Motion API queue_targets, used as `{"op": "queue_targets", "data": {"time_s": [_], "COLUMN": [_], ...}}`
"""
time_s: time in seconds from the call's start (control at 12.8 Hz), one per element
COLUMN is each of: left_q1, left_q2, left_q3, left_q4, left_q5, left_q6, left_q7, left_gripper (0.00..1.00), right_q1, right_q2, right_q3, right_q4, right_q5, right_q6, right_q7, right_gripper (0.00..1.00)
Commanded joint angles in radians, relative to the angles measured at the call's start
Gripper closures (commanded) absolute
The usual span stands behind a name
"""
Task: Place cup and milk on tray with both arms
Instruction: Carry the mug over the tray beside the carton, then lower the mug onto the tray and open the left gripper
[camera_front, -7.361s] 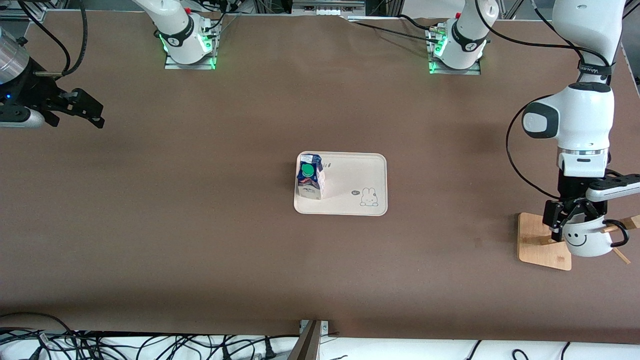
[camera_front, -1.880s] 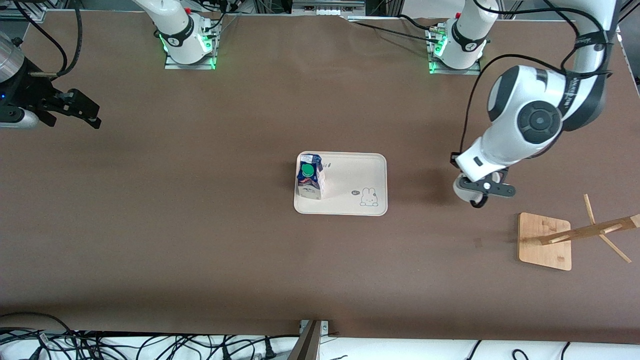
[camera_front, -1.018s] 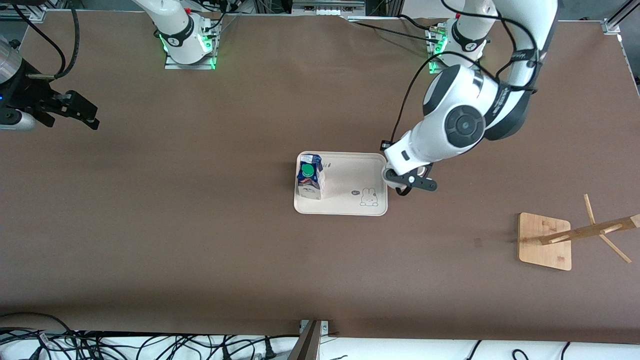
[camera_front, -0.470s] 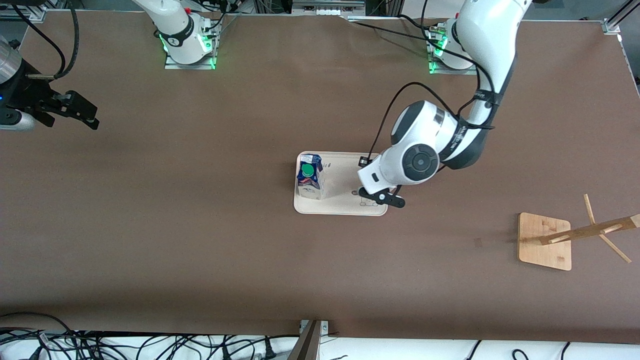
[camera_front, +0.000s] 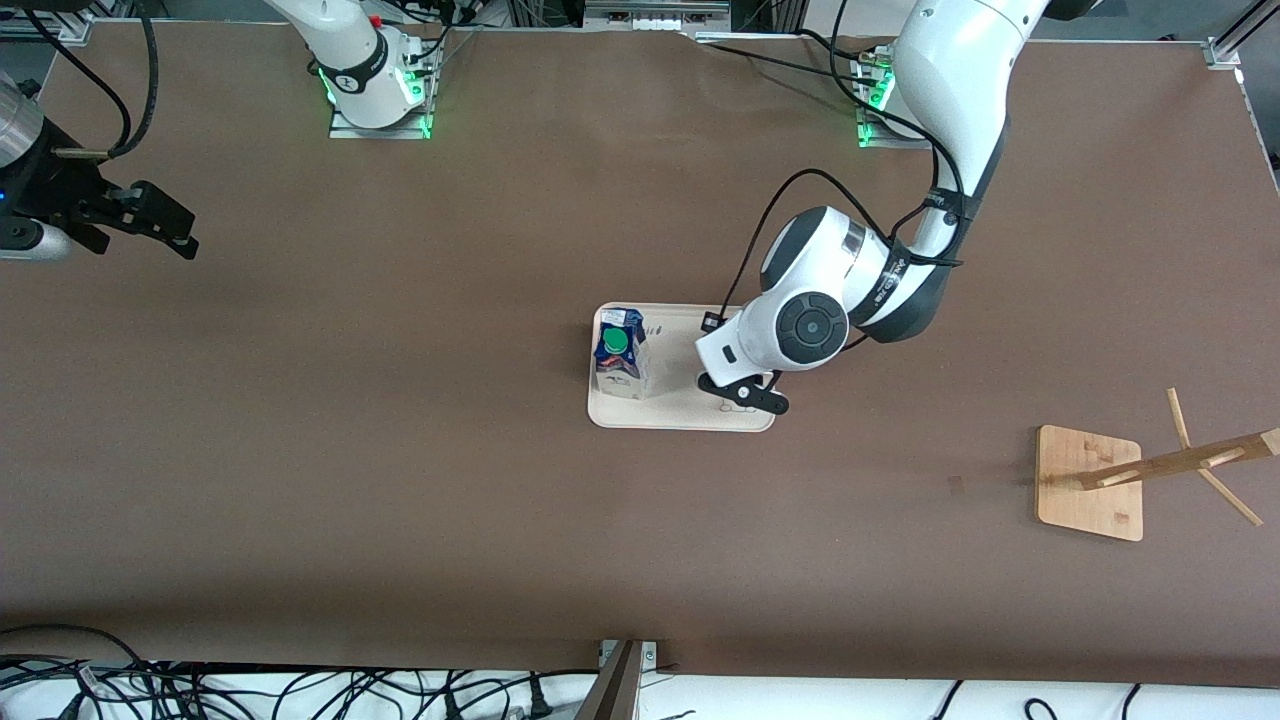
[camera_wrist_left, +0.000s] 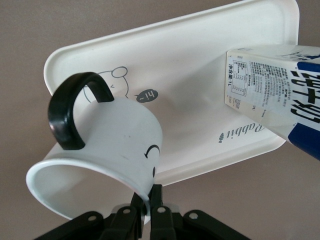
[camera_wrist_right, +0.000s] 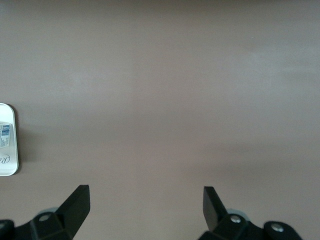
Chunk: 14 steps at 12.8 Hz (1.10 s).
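Both arms are glossy white with rounded joints: the left arm (camera_front: 940, 120) has a dark grey round cap and black looping cables. Green lights glow at both bases. The black two-finger grippers (camera_wrist_right: 145, 205) carry small silver screws.

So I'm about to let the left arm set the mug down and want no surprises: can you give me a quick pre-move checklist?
1. Left gripper shut on the cup rim: ok.
2. Cup over the tray: ok.
3. Cup upright: not ok, it hangs tilted.
4. Milk standing on tray, apart from the cup: ok.
5. Bare tray beneath the cup: ok.
6. Right gripper open, waiting at its end of the table: ok.
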<state>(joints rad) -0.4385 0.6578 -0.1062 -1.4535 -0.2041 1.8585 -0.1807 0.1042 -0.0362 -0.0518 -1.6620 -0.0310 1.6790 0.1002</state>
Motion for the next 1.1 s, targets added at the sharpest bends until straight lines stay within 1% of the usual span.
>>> {"op": "queue_targets", "data": {"time_s": [0.0, 0.39, 1.02], "left_q1": [-0.006, -0.006, -0.025], "left_q2": [0.031, 0.043, 0.08], "left_q3": [0.01, 0.011, 0.011], "left_q4": [0.032, 0.032, 0.03], "left_q5": [-0.011, -0.011, -0.012], "left_q6": [-0.022, -0.021, 0.037], "left_q7": [0.01, 0.01, 0.003], "left_gripper": [1.0, 1.0, 1.0], "right_q1": [-0.009, -0.005, -0.003], "right_q2": [0.002, 0.002, -0.002], "right_q3": [0.004, 0.007, 0.01], "right_q4": [0.016, 0.016, 0.012], "right_q5": [0.016, 0.016, 0.016], "right_q6": [-0.01, -0.01, -0.021], "right_q7": [0.004, 0.004, 0.003], "right_gripper": [0.0, 0.0, 0.0]}}
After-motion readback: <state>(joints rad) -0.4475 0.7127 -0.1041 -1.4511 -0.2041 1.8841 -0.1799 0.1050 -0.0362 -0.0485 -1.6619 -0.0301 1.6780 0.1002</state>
